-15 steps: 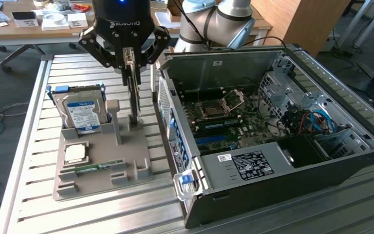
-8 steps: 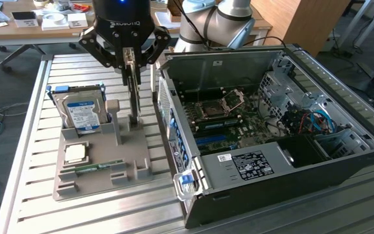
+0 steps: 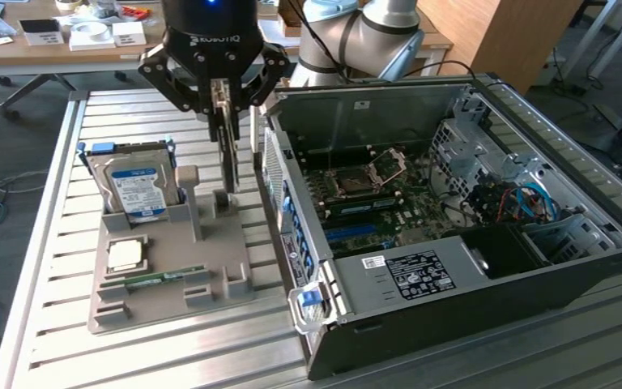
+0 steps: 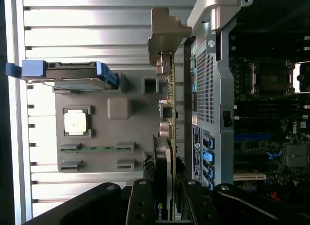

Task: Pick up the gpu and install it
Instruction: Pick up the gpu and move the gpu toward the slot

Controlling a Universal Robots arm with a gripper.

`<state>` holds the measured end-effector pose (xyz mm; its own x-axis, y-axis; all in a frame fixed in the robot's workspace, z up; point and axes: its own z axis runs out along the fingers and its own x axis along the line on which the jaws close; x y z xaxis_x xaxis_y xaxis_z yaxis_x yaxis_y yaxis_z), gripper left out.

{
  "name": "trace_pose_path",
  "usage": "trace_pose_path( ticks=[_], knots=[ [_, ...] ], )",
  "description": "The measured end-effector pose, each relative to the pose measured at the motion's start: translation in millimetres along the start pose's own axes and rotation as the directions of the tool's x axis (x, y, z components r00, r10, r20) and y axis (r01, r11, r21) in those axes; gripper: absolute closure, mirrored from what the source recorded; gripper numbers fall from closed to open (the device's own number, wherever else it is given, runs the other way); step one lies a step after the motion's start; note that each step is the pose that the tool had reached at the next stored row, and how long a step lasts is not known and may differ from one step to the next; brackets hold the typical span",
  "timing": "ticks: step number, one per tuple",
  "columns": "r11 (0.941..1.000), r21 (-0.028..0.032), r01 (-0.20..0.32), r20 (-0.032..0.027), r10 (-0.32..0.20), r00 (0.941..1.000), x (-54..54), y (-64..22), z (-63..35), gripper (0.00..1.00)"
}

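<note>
"Wrist view first: what is between your fingers?"

"My gripper [image 4: 169,196] is pinching the gpu [image 4: 170,104] across its two faces, near one end of the card. I hold it on edge, so I look along its thin board to the silvery bracket [image 4: 164,34] at the far end."

"And in the exterior view?"

"There my gripper [image 3: 224,104] hangs over the grey parts stand [image 3: 171,304]. The gpu [image 3: 227,154] hangs upright below it, with its lower end right at the stand's upright posts. I cannot tell whether it is clear of its slot there."

"What else is around you?"

"On the stand, the hard drive [image 3: 133,190] with its blue label leans in its cradle, and a square processor [image 3: 125,255] lies flat and a green memory stick [image 3: 165,278] stands on its long edge. Just beside the card, toward the exterior view's right, stands the open computer case [image 3: 452,324], with the motherboard [image 3: 376,203] showing inside."

"So how far along are you?"

"By my reckoning the grasp is made and little more. The card is outside the case, close to its rear wall, and no part of it sits in a slot on the board. The install itself is not yet done."
</note>
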<state>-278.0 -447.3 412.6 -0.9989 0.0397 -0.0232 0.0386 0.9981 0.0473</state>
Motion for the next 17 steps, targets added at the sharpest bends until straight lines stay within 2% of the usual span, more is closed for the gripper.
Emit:
trace_pose_path(
  ticks=[7, 17],
  knots=[
    [1.0, -0.0004, 0.0, -0.0001, 0.0, 1.0, -16.1, 1.2, 0.4, 0.73],
    [1.0, -0.0024, 0.0, -0.0001, 0.0, 1.0, -53.3, 3.9, 1.4, 0.73]
  ],
)
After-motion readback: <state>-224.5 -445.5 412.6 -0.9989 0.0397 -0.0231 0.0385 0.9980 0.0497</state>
